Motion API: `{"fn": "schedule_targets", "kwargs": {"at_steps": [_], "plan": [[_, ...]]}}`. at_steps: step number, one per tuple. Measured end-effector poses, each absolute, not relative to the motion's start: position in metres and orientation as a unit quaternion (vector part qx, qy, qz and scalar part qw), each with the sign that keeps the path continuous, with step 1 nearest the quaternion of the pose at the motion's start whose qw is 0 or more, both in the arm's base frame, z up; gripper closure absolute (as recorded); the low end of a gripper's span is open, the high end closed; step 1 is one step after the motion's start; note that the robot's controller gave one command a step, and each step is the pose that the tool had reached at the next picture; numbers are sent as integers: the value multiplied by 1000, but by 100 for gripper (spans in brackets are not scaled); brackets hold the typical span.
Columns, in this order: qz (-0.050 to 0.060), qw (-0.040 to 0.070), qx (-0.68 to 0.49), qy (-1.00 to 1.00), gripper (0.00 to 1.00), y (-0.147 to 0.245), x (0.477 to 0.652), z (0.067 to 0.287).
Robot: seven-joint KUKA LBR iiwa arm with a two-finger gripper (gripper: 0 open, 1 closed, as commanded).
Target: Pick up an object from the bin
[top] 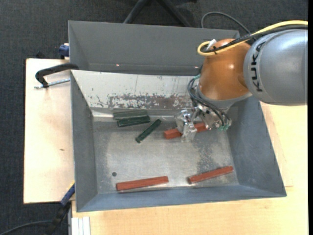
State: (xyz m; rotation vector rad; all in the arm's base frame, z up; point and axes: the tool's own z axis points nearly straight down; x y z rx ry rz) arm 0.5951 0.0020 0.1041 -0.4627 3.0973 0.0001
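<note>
So, gripper (187,127): down low in the back-right part of the bin, right over the middle of a short red bar. Can't tell whether it's open or closed from this angle.
Short red bar (171,133): lies on the floor near the back wall, one end poking out left of the gripper and the other out to the right.
Tilted green stick (148,130): just left of that red bar, lying diagonally.
Two more green sticks (131,115): side by side against the back wall, further left.
Long red bars: one (142,183) along the front wall, another (210,175) at front right, both well apart from the gripper.
Orange cover (222,75): sits above the gripper, cables (210,114) bunched underneath.
Grey bin (146,48): floor is scuffed and speckled.
</note>
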Motion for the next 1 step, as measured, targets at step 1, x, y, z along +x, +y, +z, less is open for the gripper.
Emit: {"fn": "schedule_targets", "kwargs": {"at_steps": [1], "plan": [[2,7,-135,991,100,69,572,219]]}}
